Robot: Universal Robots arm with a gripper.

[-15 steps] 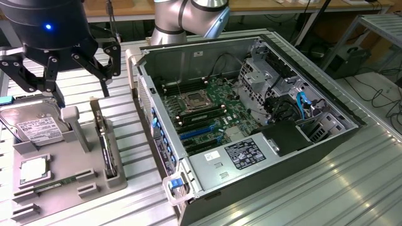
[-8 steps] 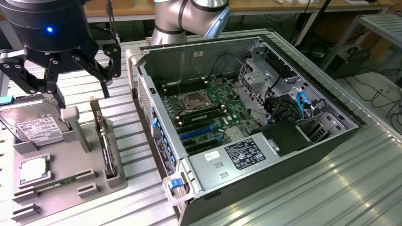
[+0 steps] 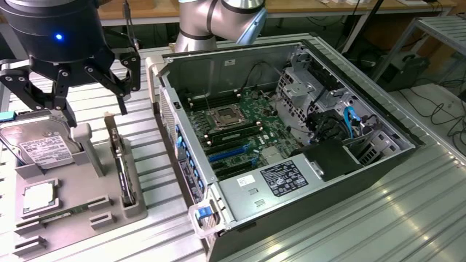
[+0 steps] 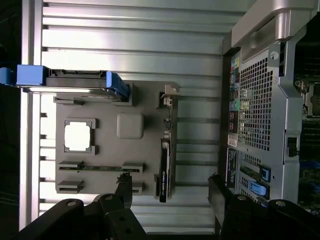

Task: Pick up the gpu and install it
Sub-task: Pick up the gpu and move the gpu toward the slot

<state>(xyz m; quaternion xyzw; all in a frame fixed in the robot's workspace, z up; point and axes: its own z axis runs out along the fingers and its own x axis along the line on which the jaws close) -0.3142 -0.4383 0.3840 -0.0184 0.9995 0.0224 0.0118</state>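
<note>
The black gripper hung in the upper left of the exterior view's frame, its jaws spread wide and holding nothing. Below it the gpu, a thin dark card standing on edge, sat in a slot of the grey moulded plastic fixture tray, on the side nearest the open black and silver computer case.

The card offered only a narrow edge, so a closure slightly off centre would likely have caught a tray post or tipped the card in its slot. The silver boxy hard drive with a white label stood just beside it in the same tray, and jaws this wide could have knocked it. The case wall rose near the tray, so a card lifted askew might have struck its rim. Inside, dark cables ran beside the green board.

The ribbed silver aluminium worktop was grooved and glossy. The tray probably could have slid on it under a sideways push. Behind ran a wooden bench, with a grey metal rack in the upper right and loose dark cables trailing on the floor.
</note>
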